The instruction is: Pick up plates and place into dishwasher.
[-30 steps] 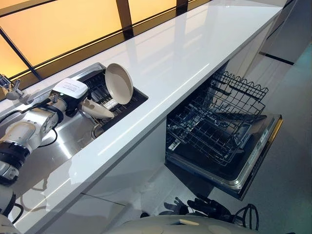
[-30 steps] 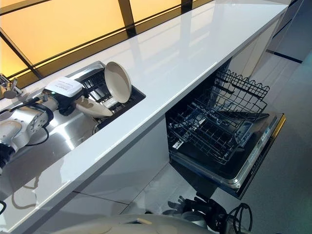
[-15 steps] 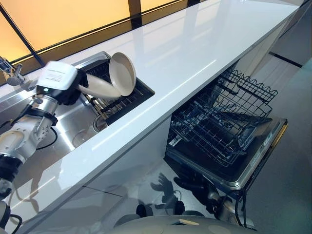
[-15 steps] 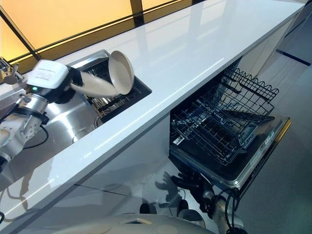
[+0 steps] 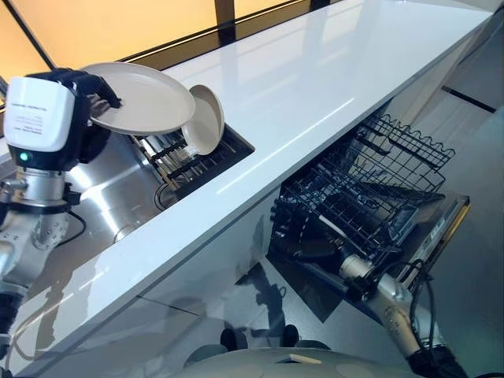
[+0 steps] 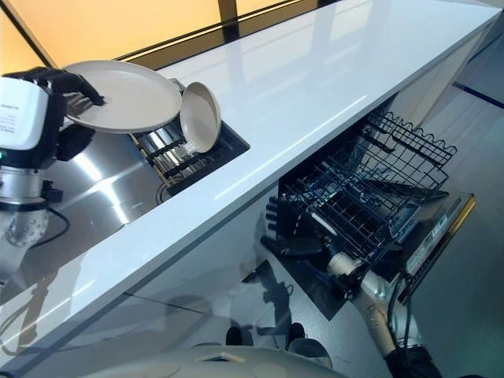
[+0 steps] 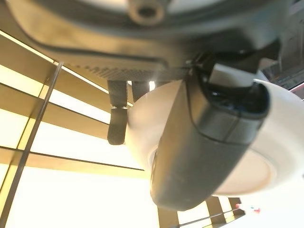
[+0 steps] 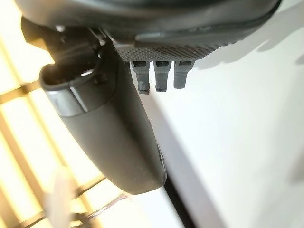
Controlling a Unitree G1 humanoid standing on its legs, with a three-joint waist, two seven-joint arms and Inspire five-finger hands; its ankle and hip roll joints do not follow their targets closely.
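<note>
My left hand [image 5: 75,87] has a plate [image 5: 142,98] pinched at its rim, raised above the sink [image 5: 118,189]. A second plate [image 5: 205,118] stands in the sink rack [image 5: 197,157]. My right hand [image 6: 290,228], fingers spread, hangs beside the dishwasher's wire basket [image 5: 370,197], under the surface [image 5: 315,71].

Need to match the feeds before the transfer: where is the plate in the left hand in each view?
Left eye: lifted plate, upper left, above the sink.
Right eye, upper left.
Left wrist, pale disc behind the thumb.
Right wrist: cannot tell.
Shared landmark: smaller plate standing in the sink rack.
</note>
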